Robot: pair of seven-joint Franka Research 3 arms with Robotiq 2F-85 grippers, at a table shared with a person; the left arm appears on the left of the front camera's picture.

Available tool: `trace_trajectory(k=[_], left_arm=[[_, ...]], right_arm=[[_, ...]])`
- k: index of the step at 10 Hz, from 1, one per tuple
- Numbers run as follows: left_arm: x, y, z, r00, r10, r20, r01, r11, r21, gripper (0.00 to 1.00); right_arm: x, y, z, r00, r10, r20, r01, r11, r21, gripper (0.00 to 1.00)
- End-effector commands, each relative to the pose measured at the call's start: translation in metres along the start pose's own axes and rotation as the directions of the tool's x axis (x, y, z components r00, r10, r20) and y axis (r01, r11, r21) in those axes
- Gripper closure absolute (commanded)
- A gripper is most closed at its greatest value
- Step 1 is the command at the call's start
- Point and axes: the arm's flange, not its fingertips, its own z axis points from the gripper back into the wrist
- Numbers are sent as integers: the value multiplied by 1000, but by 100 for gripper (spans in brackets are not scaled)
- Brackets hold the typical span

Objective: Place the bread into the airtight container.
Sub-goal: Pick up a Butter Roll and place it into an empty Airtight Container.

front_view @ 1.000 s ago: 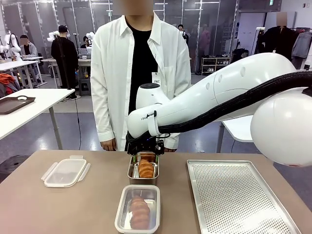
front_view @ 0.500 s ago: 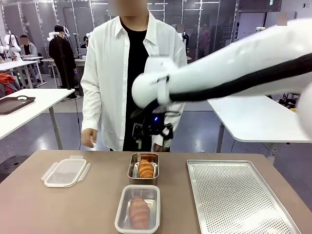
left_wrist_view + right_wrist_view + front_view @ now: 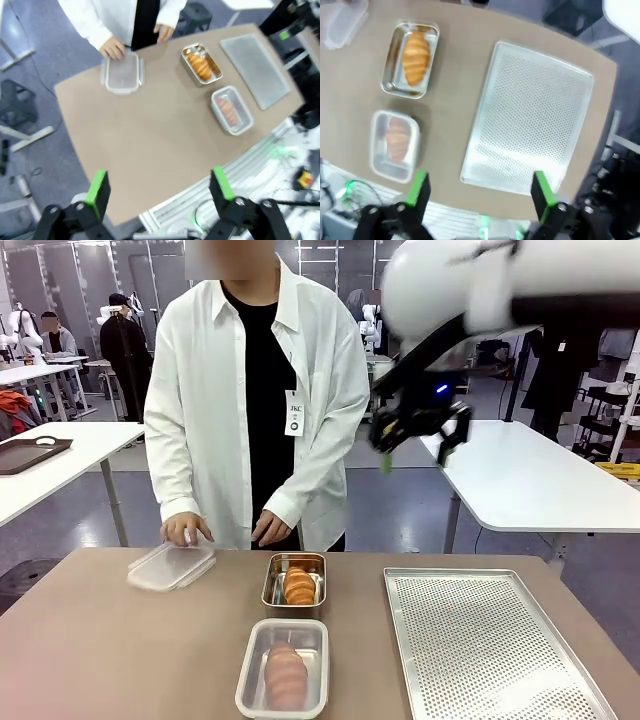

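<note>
A croissant-like bread lies in an open steel airtight container at the table's far middle, also seen as the bread from the right wrist. The person's hand rests on a clear plastic lid at the far left. My right gripper hangs open and empty high above the table, right of the person; its jaws stand wide. My left gripper is open and empty, far above the table, with the container and lid well below it.
A second container, covered by a clear lid and holding a bread, sits at the near edge. A perforated metal tray takes up the table's right side. The person stands at the far edge with both hands at the table.
My right arm has lifted from just over the steel container up and to the right, jaws still open. The person has stepped left and drawn the clear lid toward the far edge.
</note>
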Motion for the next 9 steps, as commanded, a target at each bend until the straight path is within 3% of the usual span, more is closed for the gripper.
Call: trace_trajectory(k=[1,2,3,4,5,7,9], left_arm=[[1,0,2,1000,-15,0,15,1000,-2,0],[1,0,2,1000,-15,0,15,1000,-2,0],[1,0,2,1000,-15,0,15,1000,-2,0],[1,0,2,1000,-15,0,15,1000,-2,0],[1,0,2,1000,-15,0,15,1000,-2,0],[1,0,2,1000,-15,0,15,1000,-2,0],[1,0,2,1000,-15,0,15,1000,-2,0]], right_arm=[[-39,-41,27,997,29,77,-32,999,36,0],[-54,-59,47,996,28,80,-31,999,39,0],[-78,-74,65,981,155,113,-156,988,2,0],[-108,-84,89,957,193,219,-202,979,22,0],[-125,-91,108,949,158,272,-173,984,31,0],[-150,-100,127,950,135,280,-137,991,-12,0],[-137,-120,122,963,20,269,-21,1000,1,0]])
